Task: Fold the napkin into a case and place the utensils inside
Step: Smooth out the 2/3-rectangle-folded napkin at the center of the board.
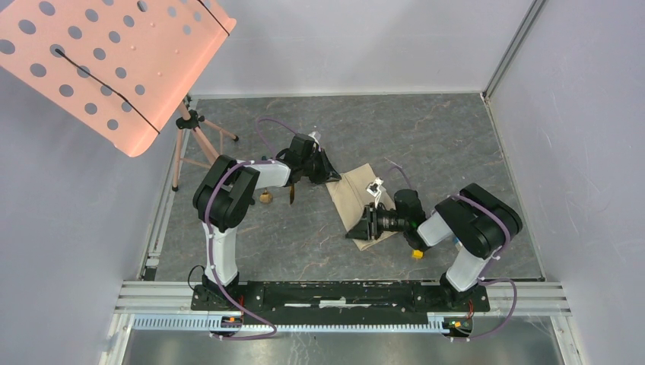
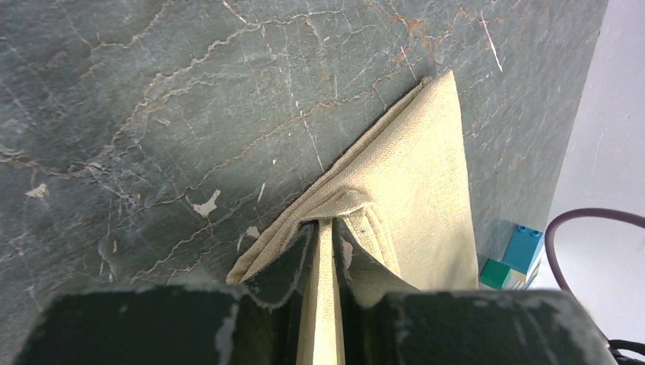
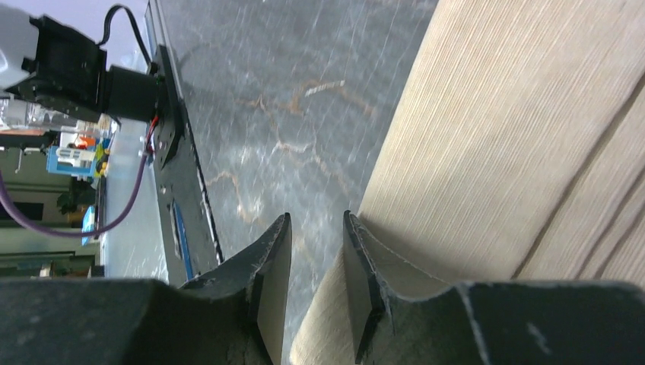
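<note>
The beige napkin (image 1: pixel 357 196) lies folded in the middle of the table. My left gripper (image 1: pixel 328 173) is at its far left corner and is shut on a raised fold of the cloth (image 2: pixel 403 190). My right gripper (image 1: pixel 363 226) is at the napkin's near end with its jaws a little apart. The cloth edge (image 3: pixel 487 137) lies by and under the right finger, and nothing is clamped. A slim dark piece (image 1: pixel 293 195) and a small gold bit (image 1: pixel 265 198) lie left of the napkin. They are too small to tell as utensils.
A pink perforated board (image 1: pixel 106 61) on a tripod (image 1: pixel 190 141) stands at the far left. A yellow cube (image 1: pixel 417 253) lies by the right arm. Teal and blue blocks (image 2: pixel 513 258) sit beyond the napkin near the wall. Walls close in the table.
</note>
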{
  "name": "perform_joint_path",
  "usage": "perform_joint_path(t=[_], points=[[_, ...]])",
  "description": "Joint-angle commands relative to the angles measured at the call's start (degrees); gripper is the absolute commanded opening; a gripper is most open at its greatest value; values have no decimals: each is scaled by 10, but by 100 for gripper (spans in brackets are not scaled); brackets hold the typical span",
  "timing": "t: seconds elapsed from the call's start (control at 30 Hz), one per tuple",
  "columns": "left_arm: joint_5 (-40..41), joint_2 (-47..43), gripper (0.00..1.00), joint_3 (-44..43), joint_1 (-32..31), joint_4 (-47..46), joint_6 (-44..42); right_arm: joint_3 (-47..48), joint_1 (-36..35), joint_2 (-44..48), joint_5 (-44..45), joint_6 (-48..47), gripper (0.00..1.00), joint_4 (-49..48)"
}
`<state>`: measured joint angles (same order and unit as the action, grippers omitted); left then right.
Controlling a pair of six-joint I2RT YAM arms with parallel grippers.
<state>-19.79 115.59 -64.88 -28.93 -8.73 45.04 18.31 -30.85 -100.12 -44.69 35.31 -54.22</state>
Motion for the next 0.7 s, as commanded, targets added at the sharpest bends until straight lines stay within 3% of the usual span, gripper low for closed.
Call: perform_joint_path(t=[0.0,0.47,0.67], points=[[22,23,19,-5,5,15,-25,-48,-1,38,-16,-21,37,7],[22,22,21,-6,5,18,-30,-75,-2,159,0,-116,38,169],[18,18,23,-5,5,17,-34,-85,-2,113,7,-117,38,147]])
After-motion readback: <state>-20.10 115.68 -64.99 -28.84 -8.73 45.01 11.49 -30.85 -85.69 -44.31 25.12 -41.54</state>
